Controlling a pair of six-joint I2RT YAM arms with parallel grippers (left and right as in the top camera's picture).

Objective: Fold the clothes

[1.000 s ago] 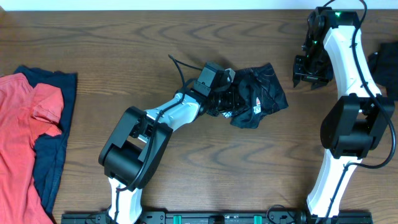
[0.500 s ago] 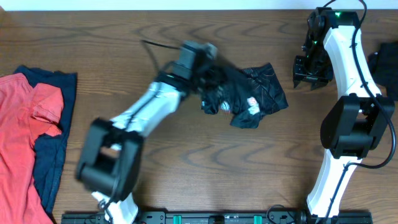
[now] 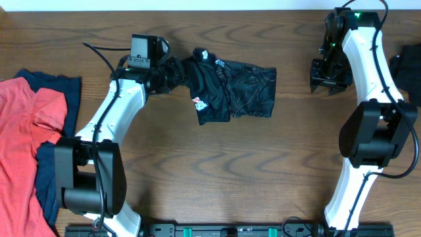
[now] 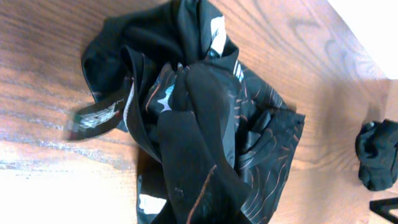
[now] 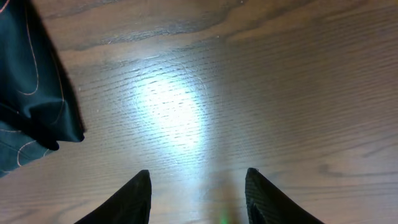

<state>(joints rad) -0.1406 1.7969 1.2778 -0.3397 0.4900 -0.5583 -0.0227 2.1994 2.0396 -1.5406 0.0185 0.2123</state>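
**Left arm clamped on the black jersey, right arm holding nothing**

So the left gripper is closed tight on one end of the black jersey. You can't actually see the fingertips, they're buried in the fabric. The wrist cam is basically stuffed with bunched-up black cloth, with the thin wavy lines and a couple of white logo bits poking out of the folds.

From the pinched end the jersey trails off to the right across the table, crumpled and twisted. It sits near the far edge, roughly mid-table.

The right gripper is over at the far right, well apart from the jersey. On its own cam the two fingers stand partly spread with only bare wood between them. One corner of the jersey just shows at the left edge of that view.

Further out, the red top lies on the navy top at the table's left edge. There's also a small black bundle at the right edge, can't tell what it is.
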